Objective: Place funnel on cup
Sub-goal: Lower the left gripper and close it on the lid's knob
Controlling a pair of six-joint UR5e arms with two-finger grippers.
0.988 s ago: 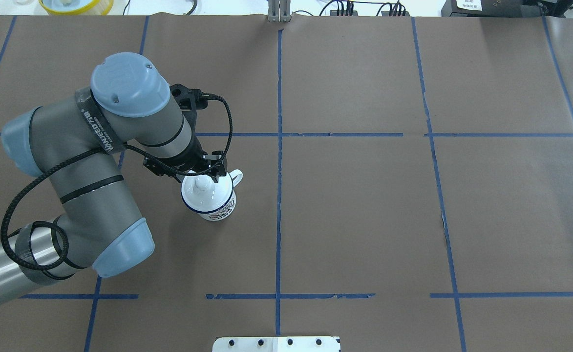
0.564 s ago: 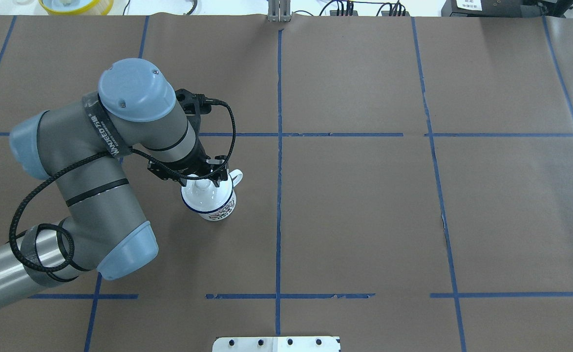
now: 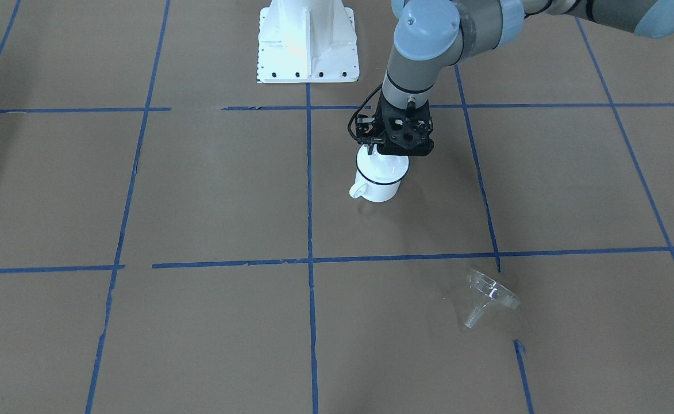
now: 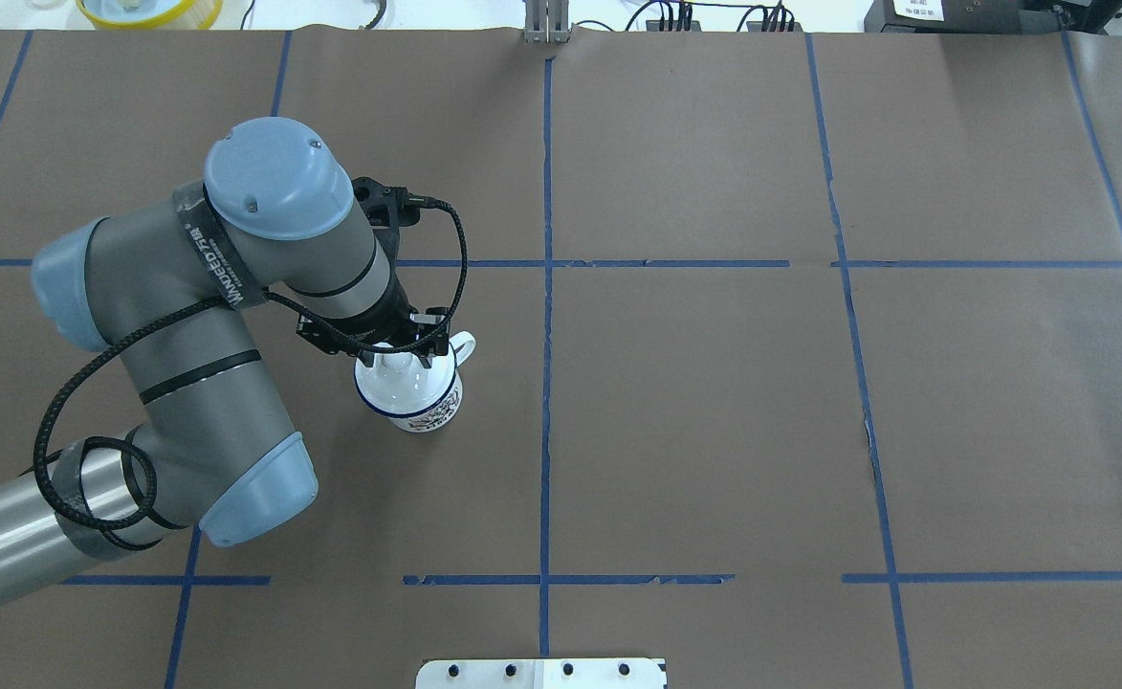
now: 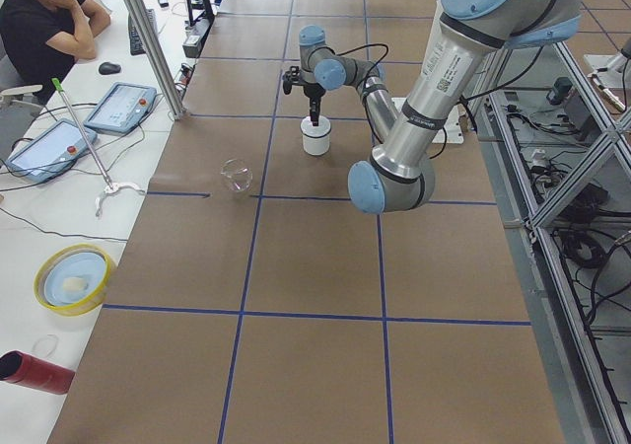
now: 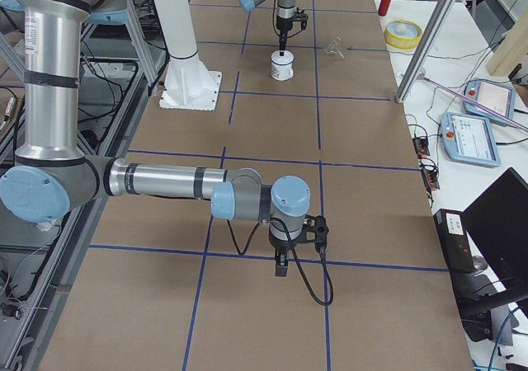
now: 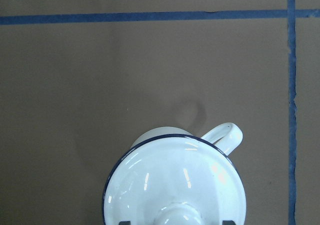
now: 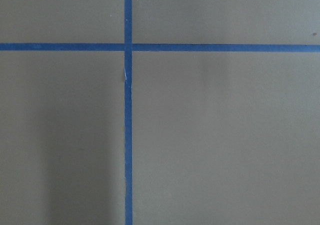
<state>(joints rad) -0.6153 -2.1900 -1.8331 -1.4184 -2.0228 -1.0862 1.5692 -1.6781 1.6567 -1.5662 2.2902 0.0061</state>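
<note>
The cup (image 4: 424, 400) is a white mug with a dark blue rim and stands left of the table's centre line, its handle (image 7: 226, 134) pointing away from me. A white knobbed lid (image 7: 175, 177) sits on it. My left gripper (image 4: 396, 357) hangs straight over the lid, jaws open, a finger on either side of the knob without touching it. The clear funnel (image 3: 489, 295) lies on its side on the table, well apart from the cup, and also shows in the exterior left view (image 5: 237, 175). My right gripper (image 6: 281, 265) points down over bare table far from both; its jaws are open.
The robot's white base (image 3: 307, 40) stands at the table's near edge. A yellow bowl (image 4: 149, 10) and cables lie beyond the far edge. A person (image 5: 44, 20) sits at a side desk. Blue tape lines cross the brown table cover (image 4: 714, 411).
My left arm has shifted slightly right and the gripper has come down closer over the lid's knob. The cup and lid have not moved.
</note>
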